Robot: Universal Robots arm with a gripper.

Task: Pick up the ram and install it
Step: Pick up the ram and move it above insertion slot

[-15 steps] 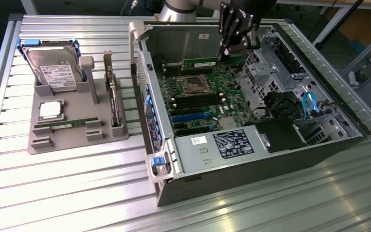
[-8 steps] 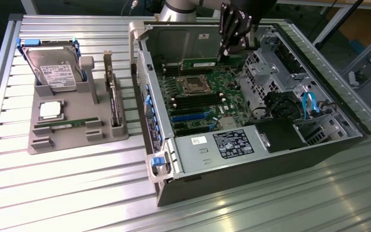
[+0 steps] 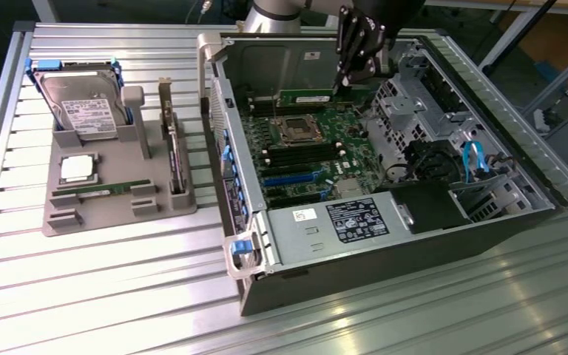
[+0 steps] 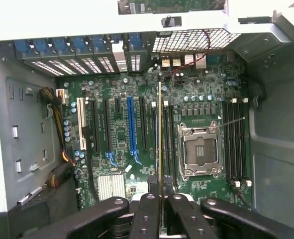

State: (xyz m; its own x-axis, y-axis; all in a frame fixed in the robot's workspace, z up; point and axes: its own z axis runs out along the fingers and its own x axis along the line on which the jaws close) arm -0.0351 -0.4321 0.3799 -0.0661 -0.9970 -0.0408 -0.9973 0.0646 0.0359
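My gripper [image 3: 345,83] is shut on the ram [image 3: 309,97], a narrow green stick with a white label. It hangs inside the open computer case [image 3: 264,244], above the far part of the motherboard [image 3: 313,148]. In the wrist view the ram [image 4: 160,134] appears edge-on as a thin line running out from between my black fingers [image 4: 149,209]. It lies along the dark memory slots [image 4: 168,144] beside the processor socket [image 4: 200,149]. I cannot tell whether its edge touches a slot.
A grey parts tray [image 3: 116,214] at the exterior view's left holds a hard drive [image 3: 82,103], a silver processor [image 3: 77,168], another green stick [image 3: 101,190] and a dark expansion card [image 3: 172,155]. More memory slots [image 4: 235,139] flank the socket. Case walls, a grey power supply [image 3: 358,220] and cables [image 3: 476,159] surround the board.
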